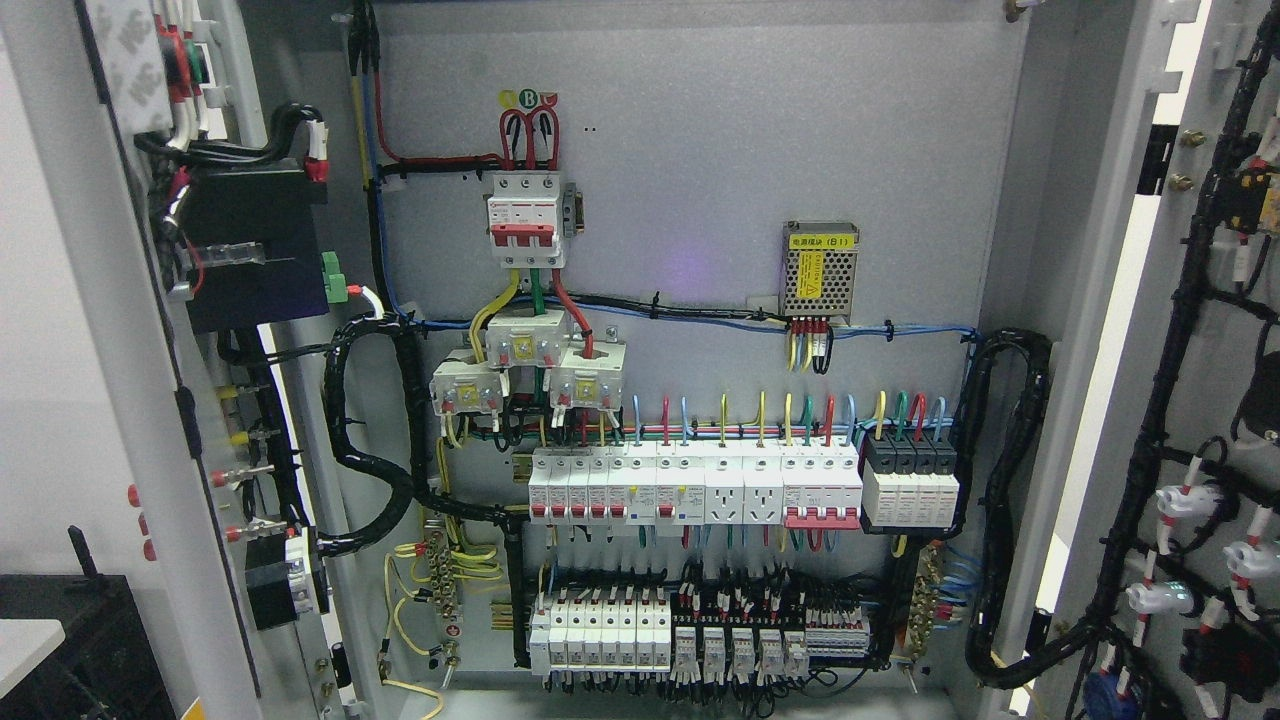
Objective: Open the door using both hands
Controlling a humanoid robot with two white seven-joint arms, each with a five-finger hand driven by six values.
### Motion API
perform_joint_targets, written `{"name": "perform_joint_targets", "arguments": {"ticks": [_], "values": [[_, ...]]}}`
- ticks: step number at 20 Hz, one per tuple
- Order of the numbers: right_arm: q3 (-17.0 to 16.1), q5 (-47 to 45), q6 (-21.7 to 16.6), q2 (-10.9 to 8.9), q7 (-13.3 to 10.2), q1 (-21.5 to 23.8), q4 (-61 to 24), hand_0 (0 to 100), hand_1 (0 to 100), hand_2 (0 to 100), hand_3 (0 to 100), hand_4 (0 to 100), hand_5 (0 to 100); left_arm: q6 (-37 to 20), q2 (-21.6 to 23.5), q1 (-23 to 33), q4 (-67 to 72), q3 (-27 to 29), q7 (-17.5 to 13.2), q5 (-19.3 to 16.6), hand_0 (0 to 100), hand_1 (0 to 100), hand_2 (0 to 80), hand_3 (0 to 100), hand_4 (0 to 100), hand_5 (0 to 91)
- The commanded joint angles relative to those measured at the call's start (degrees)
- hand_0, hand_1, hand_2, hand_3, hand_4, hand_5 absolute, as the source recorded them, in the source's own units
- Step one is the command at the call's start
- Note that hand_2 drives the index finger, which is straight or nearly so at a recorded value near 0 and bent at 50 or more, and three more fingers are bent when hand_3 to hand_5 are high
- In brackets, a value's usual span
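Head view shows both doors swung wide, the left door (120,330) at nine o'clock and the right door (1190,380) at three, with the breaker panel (690,400) bare between them. Neither of our hands is in sight, so we cannot tell their state. We judge the opening done; best we keep our arms clear of the door-mounted wiring (1160,420).

Grey cabinet back panel (700,150); red-white main breaker (524,220); yellow-labelled mesh power supply (820,268).
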Motion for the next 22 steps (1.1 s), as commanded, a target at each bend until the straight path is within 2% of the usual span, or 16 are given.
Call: {"name": "perform_joint_targets", "arguments": {"ticks": [1,16,22], "values": [[1.82,0.04,0.01,0.75,-0.02,-0.77,0.01,38,0,0,0,0,0,-0.03,0.09,1.67,0.44,-0.31,0.04,-0.03,0,0,0.0,0,0,0.0],[3.31,1.53,0.19,1.54,-0.02,-2.09,0.01,38,0,0,0,0,0,-0.12,0.18,1.85,0.18,-0.31,0.04,-0.03,0,0,0.0,0,0,0.0],[2.7,1.71,0.01,1.72,-0.02,-2.0,0.27,38,0,0,0,0,0,-0.03,0.18,2.81,-3.25,-0.23,0.04,-0.03,0,0,0.0,0,0,0.0]]}}
